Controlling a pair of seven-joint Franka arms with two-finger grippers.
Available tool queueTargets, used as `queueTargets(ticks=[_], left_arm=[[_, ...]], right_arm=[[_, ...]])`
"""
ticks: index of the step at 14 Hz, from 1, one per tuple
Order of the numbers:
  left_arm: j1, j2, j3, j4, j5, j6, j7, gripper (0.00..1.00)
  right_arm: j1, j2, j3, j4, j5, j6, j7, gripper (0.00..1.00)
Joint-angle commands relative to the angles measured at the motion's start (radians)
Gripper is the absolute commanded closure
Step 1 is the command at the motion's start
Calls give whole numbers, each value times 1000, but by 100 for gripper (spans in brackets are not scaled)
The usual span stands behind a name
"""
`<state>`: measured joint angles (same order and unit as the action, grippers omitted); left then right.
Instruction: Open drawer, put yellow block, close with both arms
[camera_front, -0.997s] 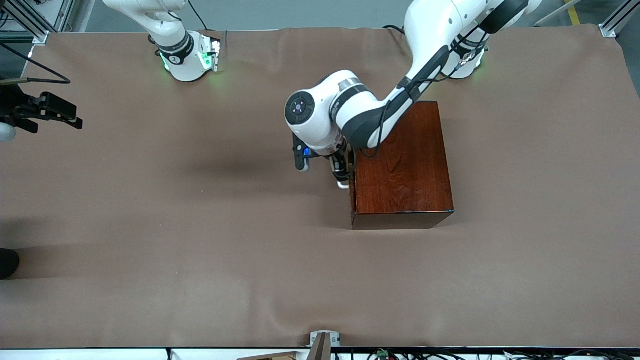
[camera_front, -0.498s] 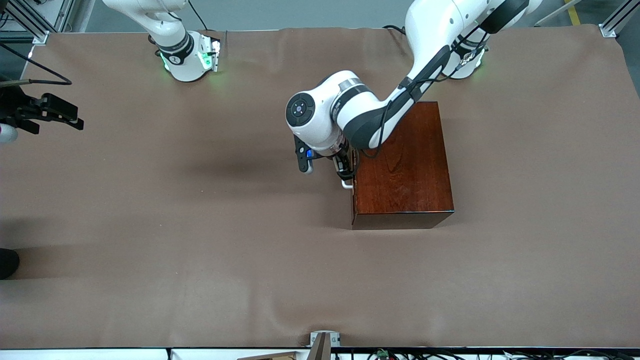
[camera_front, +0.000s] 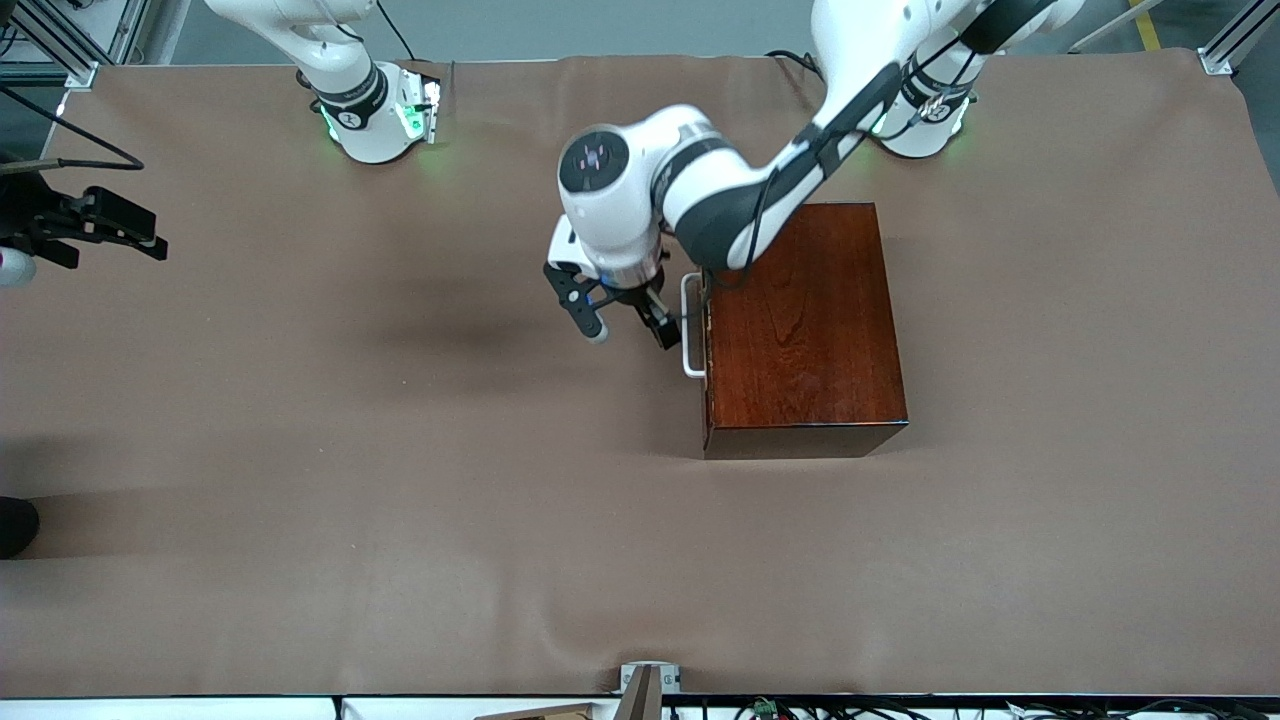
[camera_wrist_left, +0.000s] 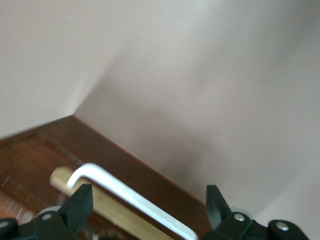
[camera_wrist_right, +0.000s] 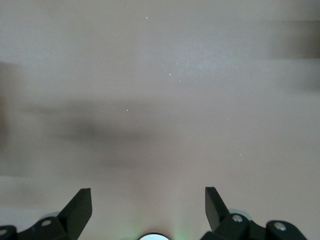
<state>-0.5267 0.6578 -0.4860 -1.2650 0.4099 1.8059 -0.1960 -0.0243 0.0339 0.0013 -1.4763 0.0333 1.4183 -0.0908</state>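
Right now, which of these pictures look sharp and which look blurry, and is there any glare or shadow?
Front view: sharp, evenly lit; soft sheen on the wooden box, a shadow on the table cover beside the left gripper. Left wrist view: soft, slightly smeared around the white handle. Right wrist view: hazy, with blurred dark shadow bands.

A brown cloth (camera_front: 400, 520) is covering the whole table, wrinkling along the lower edge, while grey floor (camera_front: 600, 25) is showing at the frame's top, between aluminium frame posts (camera_front: 1235, 40).
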Motion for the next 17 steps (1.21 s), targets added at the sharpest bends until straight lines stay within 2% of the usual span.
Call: queueTargets(ticks=[1, 3, 4, 8, 13, 16, 17], left_arm=[[19, -114, 6, -20, -9, -23, -292, 0], [39, -176, 17, -22, -28, -106, -461, 0], [89, -207, 15, -22, -31, -138, -499, 0], [321, -328, 10, -33, -164, -160, -494, 0], [490, -405, 6, -37, -241, -353, -485, 0], [574, -466, 36, -77, -290, -379, -290, 0], [579, -495, 97, -106, -315, -378, -216, 0]], right_arm=[[-11, -5, 9, -2, -10, 5, -12, 0], [-11, -5, 9, -2, -10, 5, -12, 0], [-11, -5, 9, -2, -10, 5, -12, 0], [-9, -5, 9, -2, -10, 11, -12, 0], [-9, -5, 9, -2, -10, 14, -12, 0], [-11, -5, 9, -2, -10, 19, -12, 0], [-11, -5, 9, -2, -10, 19, -12, 0]])
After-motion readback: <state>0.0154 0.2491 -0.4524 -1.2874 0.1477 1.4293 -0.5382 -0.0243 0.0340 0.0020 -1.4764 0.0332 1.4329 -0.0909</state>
